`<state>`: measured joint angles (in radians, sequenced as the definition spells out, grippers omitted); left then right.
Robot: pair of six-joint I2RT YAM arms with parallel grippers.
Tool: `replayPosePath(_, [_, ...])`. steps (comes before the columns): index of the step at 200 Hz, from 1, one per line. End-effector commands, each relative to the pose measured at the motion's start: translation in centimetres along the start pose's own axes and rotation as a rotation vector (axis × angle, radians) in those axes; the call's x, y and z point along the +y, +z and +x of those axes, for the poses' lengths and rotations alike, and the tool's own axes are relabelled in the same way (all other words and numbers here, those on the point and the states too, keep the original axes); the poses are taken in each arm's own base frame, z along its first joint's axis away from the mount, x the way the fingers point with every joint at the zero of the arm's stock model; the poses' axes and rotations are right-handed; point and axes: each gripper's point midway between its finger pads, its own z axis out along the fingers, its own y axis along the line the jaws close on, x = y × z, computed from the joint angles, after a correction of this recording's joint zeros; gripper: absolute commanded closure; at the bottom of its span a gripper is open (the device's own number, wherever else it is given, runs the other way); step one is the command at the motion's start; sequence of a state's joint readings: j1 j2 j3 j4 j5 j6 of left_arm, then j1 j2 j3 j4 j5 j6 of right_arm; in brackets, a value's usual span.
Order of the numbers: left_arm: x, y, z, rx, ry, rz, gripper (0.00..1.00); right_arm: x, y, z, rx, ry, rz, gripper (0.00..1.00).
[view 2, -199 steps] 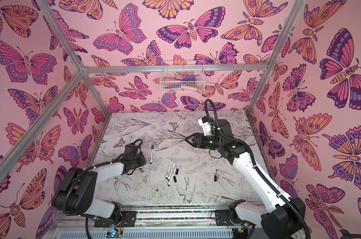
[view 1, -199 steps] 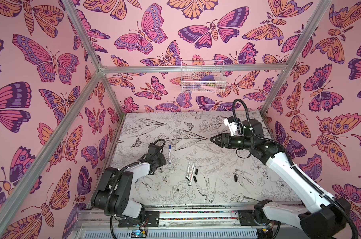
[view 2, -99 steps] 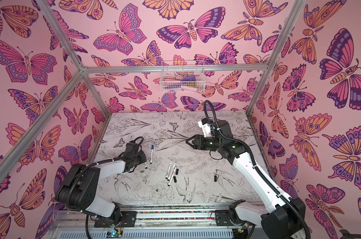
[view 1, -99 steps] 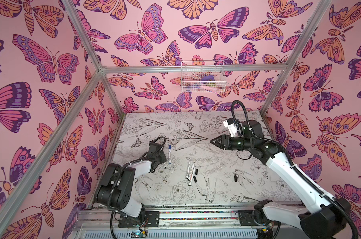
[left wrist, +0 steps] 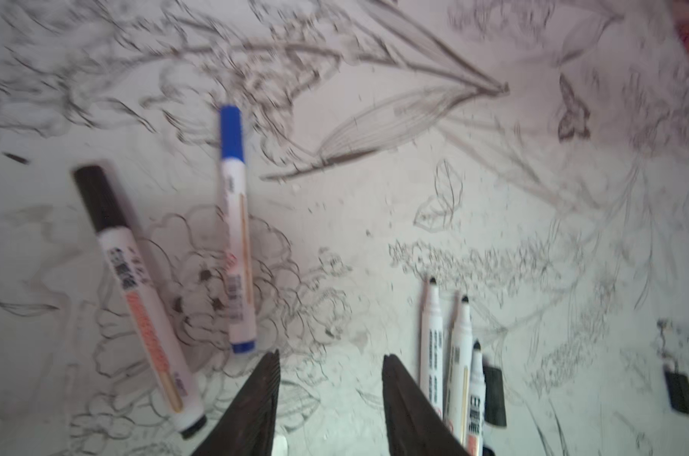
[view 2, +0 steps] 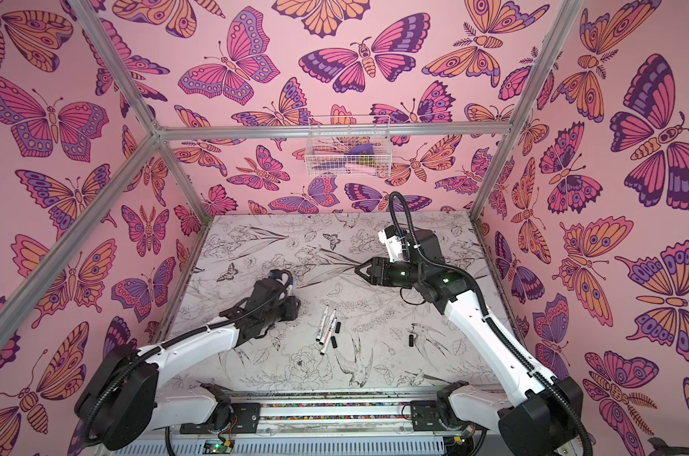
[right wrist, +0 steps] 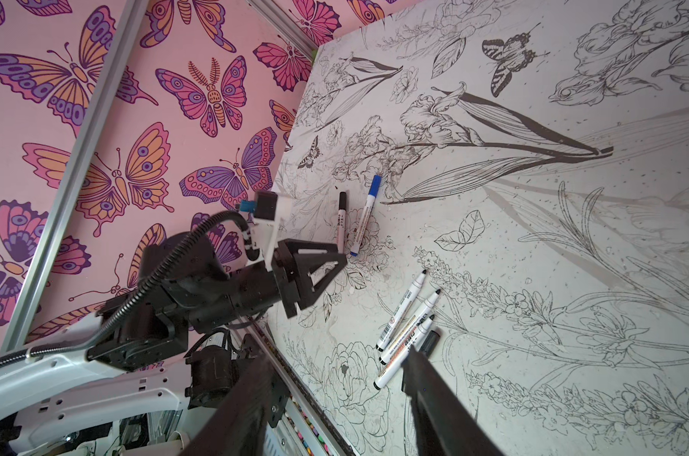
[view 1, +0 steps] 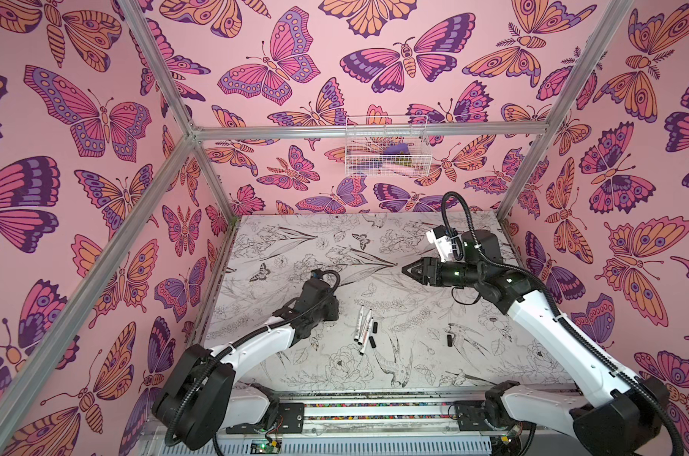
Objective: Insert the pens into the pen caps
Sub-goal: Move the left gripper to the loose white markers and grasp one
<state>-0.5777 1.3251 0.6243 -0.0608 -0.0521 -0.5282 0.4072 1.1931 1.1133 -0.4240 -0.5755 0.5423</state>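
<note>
Just right of the left gripper (left wrist: 330,355), open and empty, three bare pens (left wrist: 459,339) lay tips-away; the right gripper (view 1: 408,271), also open, hovered farther off.

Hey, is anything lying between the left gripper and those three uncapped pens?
Nothing visible. Only bare table separates the open left gripper from the three uncapped pens; the blue-capped pen and black-capped pen lie on its other side.
</note>
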Motion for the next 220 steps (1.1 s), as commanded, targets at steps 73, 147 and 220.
replayPosePath(73, [-6.2,3.3,4.6,0.241,0.216,0.156,0.51,-0.5,-0.3,0.4,0.008,-0.013,0.027,0.44])
replayPosePath(147, [-4.6,4.6,5.3,0.277,0.238,0.021,0.53,-0.5,-0.7,0.4,-0.005,-0.02,0.038,0.44])
replayPosePath(220, [0.3,3.9,7.6,0.422,0.255,-0.254,0.64,-0.8,-1.1,0.1,-0.023,-0.033,0.068,0.44])
